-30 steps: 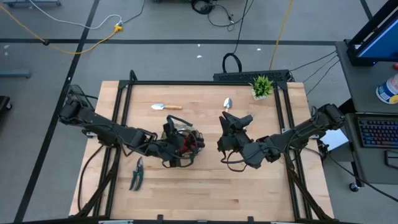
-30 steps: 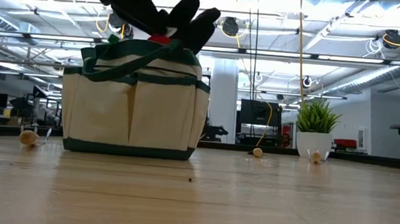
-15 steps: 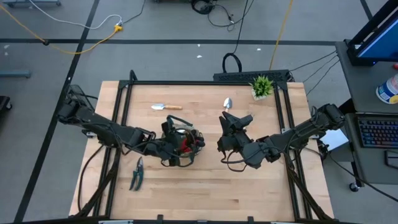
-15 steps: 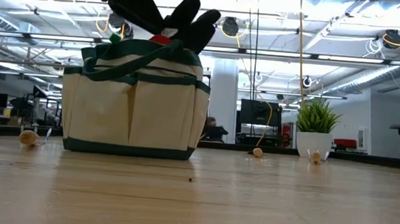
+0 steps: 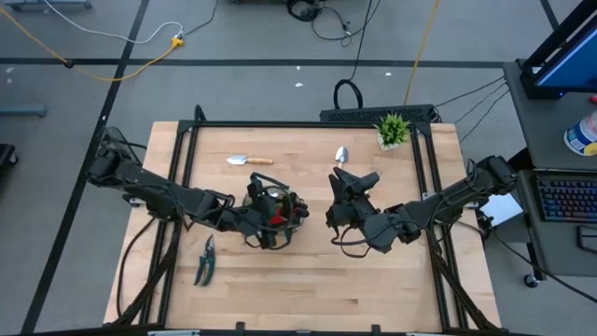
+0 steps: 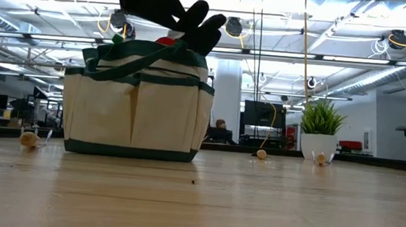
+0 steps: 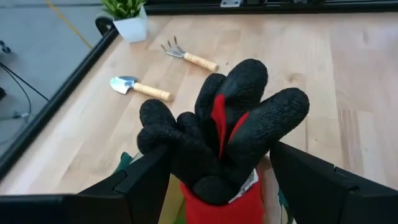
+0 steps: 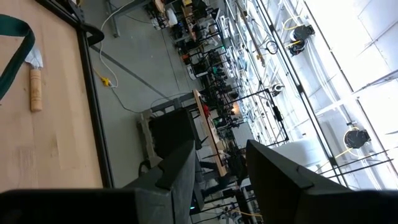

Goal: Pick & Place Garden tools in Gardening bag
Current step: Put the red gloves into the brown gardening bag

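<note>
Glove (image 7: 227,134) is being held clamped in the left hand (image 5: 266,213) over the gardening bag (image 6: 137,100), near the surface's middle, for dropping in.

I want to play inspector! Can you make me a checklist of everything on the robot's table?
Surface: wooden table, bare in front.
Job's things: bag mid-table; glove above it; trowel and small hand rake at the back; shears front-left.
Clutter: potted plant at the back.
End effectors: left end effector grips the glove; right end effector raised, empty.
Cables: yellow and black ones on the floor.
Surroundings: workshop; keyboard at right.
</note>
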`<state>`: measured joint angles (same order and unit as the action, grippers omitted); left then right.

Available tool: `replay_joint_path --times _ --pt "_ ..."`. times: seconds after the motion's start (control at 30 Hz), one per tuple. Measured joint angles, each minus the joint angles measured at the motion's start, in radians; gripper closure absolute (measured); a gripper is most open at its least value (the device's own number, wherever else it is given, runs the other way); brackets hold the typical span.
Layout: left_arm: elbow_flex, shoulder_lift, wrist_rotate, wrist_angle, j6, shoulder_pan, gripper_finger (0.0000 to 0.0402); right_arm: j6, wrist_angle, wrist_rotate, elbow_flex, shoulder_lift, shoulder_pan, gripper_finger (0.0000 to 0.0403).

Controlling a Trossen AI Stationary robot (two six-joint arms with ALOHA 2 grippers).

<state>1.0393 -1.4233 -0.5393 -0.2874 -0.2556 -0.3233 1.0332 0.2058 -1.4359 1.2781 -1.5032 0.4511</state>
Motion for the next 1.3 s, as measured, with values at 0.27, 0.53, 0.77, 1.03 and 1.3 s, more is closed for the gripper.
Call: replay_joint_path --times 0.27,0.53,0.77,1.03,1.3 --pt "-0.001 -0.034 0.082 0.006 -0.070 0.040 0.0121 0.000 0.000 0.000 0.000 0.000 0.000 0.0268" --pt "-0.001 -0.068 0.106 0.007 -0.107 0.045 0.0137 0.000 0.000 0.000 0.000 0.000 0.000 0.0268" --pt "-0.001 -0.075 0.128 0.023 -0.121 0.053 0.0251 0.000 0.000 0.000 0.000 0.000 0.000 0.0268" --pt "-0.001 -0.075 0.031 0.073 -0.079 0.053 0.0387 0.000 0.000 -0.001 0.000 0.000 0.000 0.0268" --pt "-0.001 -0.075 -0.103 0.130 -0.076 0.034 0.0378 0.000 0.000 -0.002 0.000 0.000 0.000 0.0268"
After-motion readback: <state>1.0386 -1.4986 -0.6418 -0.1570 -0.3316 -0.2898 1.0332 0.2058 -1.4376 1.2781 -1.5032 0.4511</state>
